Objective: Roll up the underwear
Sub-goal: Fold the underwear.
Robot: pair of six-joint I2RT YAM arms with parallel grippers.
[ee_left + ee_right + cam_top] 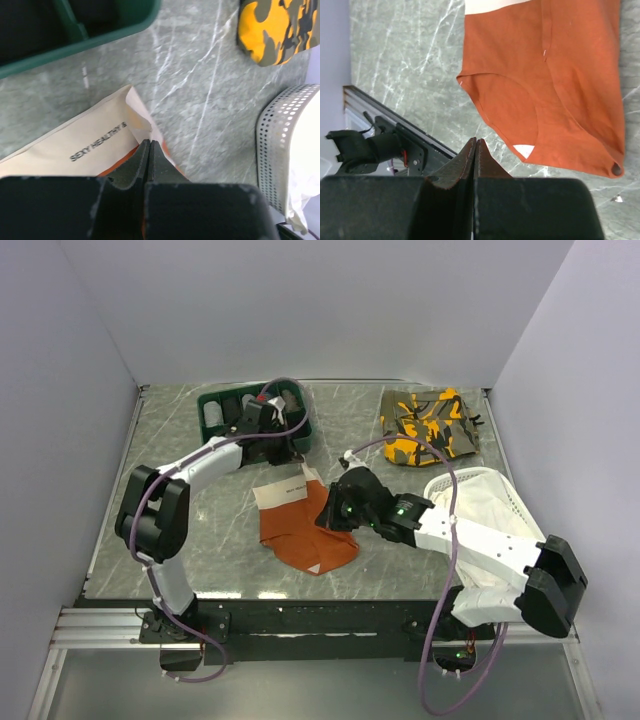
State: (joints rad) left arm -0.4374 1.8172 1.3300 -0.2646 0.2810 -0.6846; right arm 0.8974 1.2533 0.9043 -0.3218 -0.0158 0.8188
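Observation:
The rust-orange underwear (303, 538) lies flat in the middle of the table, with its cream waistband (284, 490) at the far end. My left gripper (293, 458) is at the waistband's far right corner. In the left wrist view its jaws (149, 142) are shut, pinching that raised corner of the printed waistband (85, 142). My right gripper (330, 512) is at the underwear's right edge. In the right wrist view it (476, 142) is shut and empty over bare marble, just short of the orange fabric (560, 75).
A green bin (215, 398) with rolled items stands at the back left. An orange-and-olive camouflage garment (430, 425) lies at the back right. A white perforated basket (505, 488) holding white cloth stands at the right. The table's front rail (385, 140) is close by.

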